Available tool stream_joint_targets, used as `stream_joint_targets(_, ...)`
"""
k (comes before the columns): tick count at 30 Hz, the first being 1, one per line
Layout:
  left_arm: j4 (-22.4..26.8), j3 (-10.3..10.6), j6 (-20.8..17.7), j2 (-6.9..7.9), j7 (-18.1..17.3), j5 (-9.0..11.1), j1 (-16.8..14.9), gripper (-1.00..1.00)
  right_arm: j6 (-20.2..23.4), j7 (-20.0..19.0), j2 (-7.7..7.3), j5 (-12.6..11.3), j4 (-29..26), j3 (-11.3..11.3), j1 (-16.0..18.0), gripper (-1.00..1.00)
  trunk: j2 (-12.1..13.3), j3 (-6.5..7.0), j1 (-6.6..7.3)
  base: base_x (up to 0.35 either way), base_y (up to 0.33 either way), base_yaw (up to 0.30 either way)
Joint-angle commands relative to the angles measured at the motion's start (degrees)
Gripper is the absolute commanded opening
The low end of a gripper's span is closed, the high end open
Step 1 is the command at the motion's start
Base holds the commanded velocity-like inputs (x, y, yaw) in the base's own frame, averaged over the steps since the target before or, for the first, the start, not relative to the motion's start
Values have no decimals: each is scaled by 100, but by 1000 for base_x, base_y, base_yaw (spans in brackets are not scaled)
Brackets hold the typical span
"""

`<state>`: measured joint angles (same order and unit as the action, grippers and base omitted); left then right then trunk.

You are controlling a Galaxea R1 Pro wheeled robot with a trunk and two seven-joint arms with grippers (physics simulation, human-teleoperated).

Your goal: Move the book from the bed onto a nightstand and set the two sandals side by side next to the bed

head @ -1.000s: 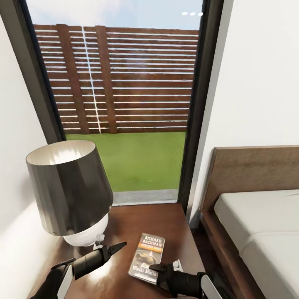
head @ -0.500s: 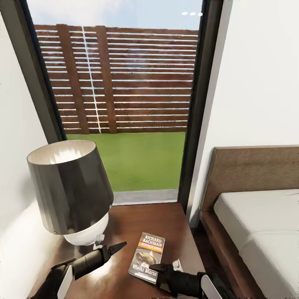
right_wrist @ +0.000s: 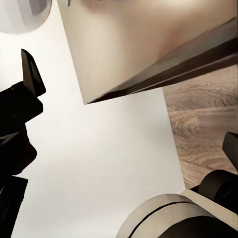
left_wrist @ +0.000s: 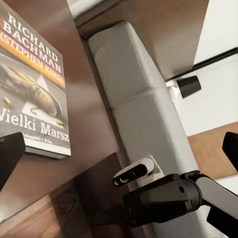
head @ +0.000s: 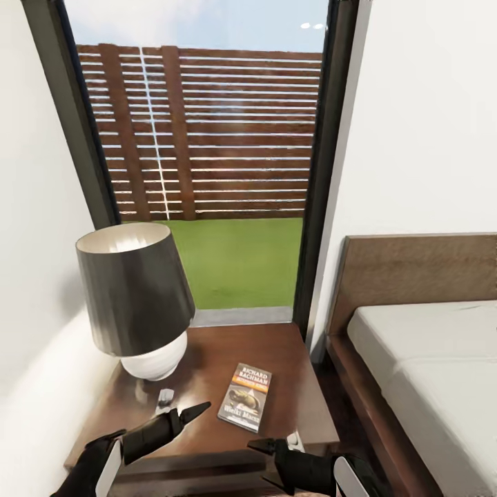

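On the nightstand [head: 276, 345], right of centre: the book [head: 246, 406], flat, cover up, untouched. Behind it on the left, a table lamp [head: 137, 307] with dark shade and white base. Just right of the nightstand, the bed [head: 414, 276], mattress bare. At the near edge, my left gripper [head: 183, 413] and right gripper [head: 276, 443], both spread open and holding nothing.
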<state>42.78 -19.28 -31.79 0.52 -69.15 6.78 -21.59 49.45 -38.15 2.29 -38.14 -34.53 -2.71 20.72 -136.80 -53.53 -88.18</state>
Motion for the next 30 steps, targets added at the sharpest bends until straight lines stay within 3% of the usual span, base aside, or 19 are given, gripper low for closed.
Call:
stream_joint_targets(1, 1, -5, -55, 0, -12, 16, -3, 100, 21, -9, -2, -2, -1, -2, 3, 100, -2, -5, 2, -35, 0, 0)
stream_joint_targets(10, 0, -5, -47, -7, -10, 16, -3, 100, 21, -8, -2, -2, -1, -2, 3, 100, -2, -5, 2, -9, 0, 0)
stream_joint_targets(30, -7, 24, -44, -9, 14, -1, -3, 100, -1, -32, -5, -13, -5, 11, 3, 100, 800, 354, 441, 0, 0, 0)
